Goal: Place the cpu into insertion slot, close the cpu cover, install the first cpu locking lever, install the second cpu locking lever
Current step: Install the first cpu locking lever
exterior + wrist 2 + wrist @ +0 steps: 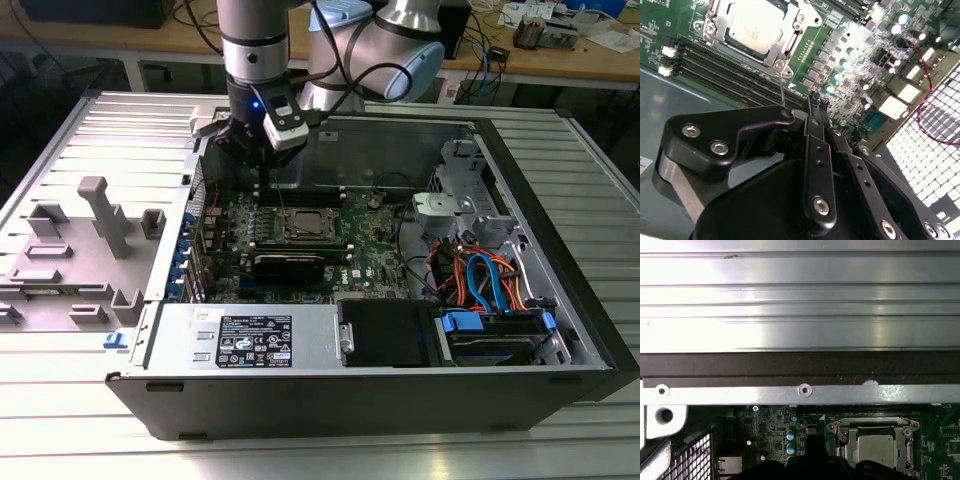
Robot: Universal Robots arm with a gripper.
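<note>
Closest in the exterior view is the bare ribbed metal of the desk (300,455). On it lies a big black computer case (360,400) with its side open. Just inside the near wall there is a silver box with a black sticker (250,340). On the exterior view's right of it sits a bunch of blue and orange cables (485,275).

A bit farther in is the green board (375,250). The insertion slot (776,63) sits in the middle of that board. The cpu (306,226) is already lying in the slot, with its grey top showing in both wrist views. The cpu cover (792,37) lies flat around the edges of the cpu. Long black memory slots (730,65) run right beside it.

Just past the slot, the end effector (262,185) hangs low over the board, near the cpu but not touching it. Its two tips are pressed together. In the second wrist view a thin silver rod (782,95) stands up just beside the tips.

Above it, the grey arm (255,40) goes up. On the exterior view's left, grey plastic shapes (100,215) stand on the desk.
</note>
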